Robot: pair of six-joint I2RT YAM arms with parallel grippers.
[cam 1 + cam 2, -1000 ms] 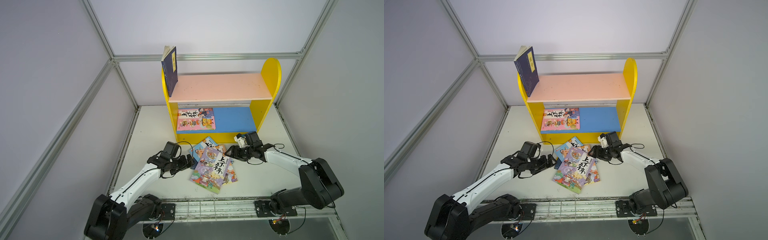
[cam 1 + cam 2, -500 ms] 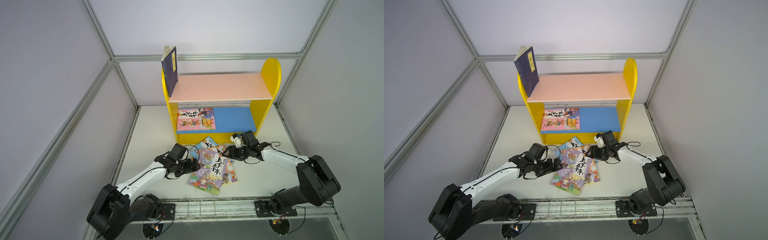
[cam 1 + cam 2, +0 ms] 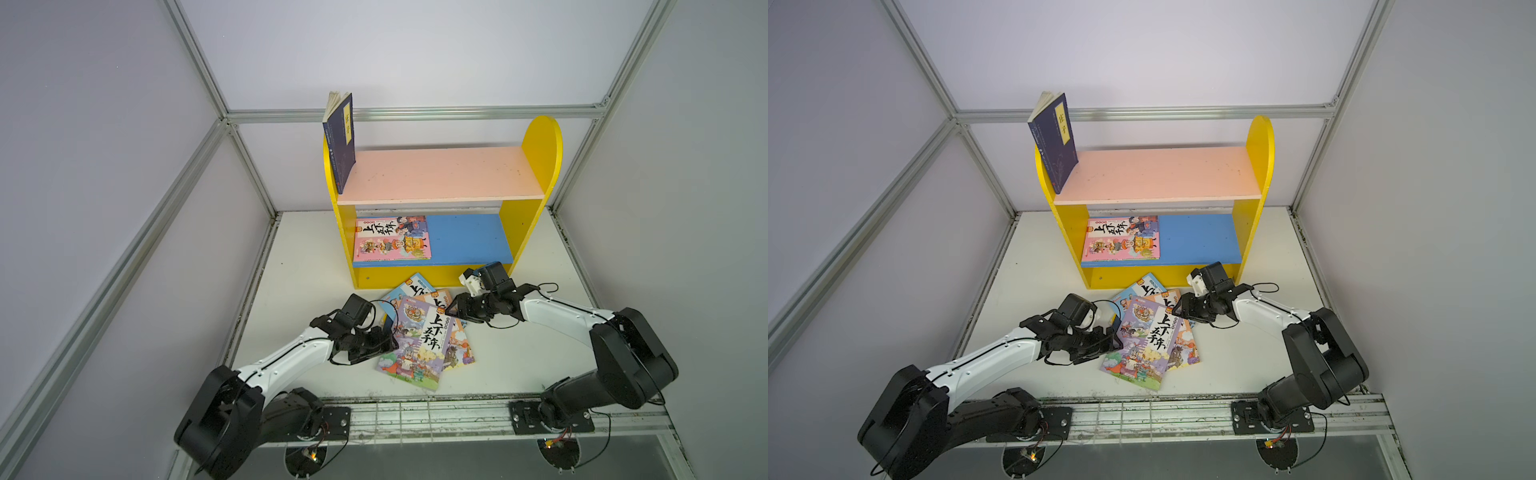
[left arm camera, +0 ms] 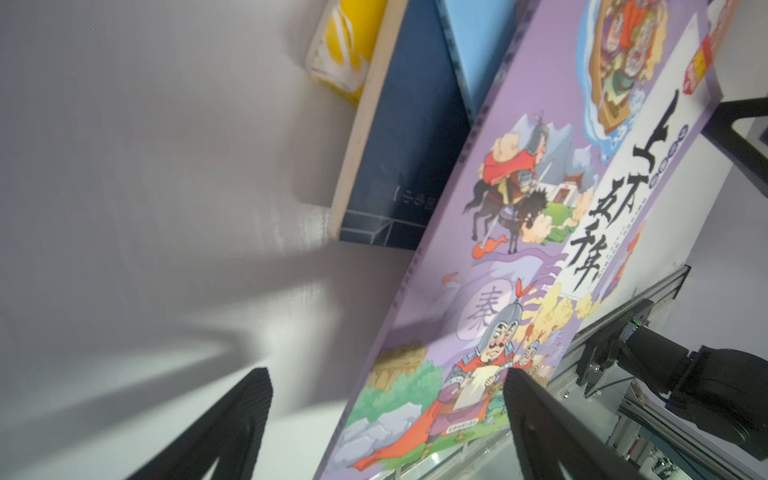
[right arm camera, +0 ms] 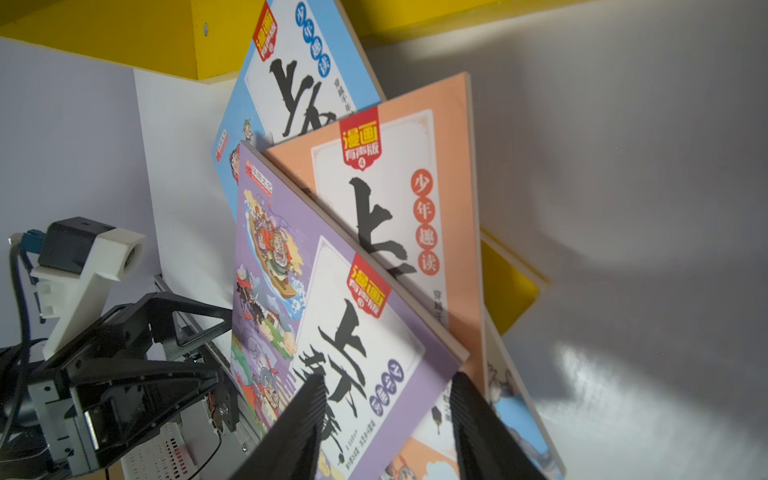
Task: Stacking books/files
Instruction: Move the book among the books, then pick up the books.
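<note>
The purple cartoon book (image 3: 419, 345) tops the orange book (image 3: 459, 355) on the worktop (image 3: 519, 365), left gripper (image 3: 388, 343) gaping at its nine o'clock edge, right gripper (image 3: 451, 309) parted astride its one o'clock corner, presumably to lift it.

Setting: robot test cell, lab type. Plain wall panels (image 3: 104, 166) (matt, pale lilac-grey) sit in aluminium framing (image 3: 195, 62) and box in a white worktop (image 3: 311, 249). The left arm (image 3: 286, 361) and right arm (image 3: 561, 316) are mounted on a slotted metal rail (image 3: 415, 419) at the front edge. A small yellow shelf (image 3: 540, 141) stands as a prop.
</note>
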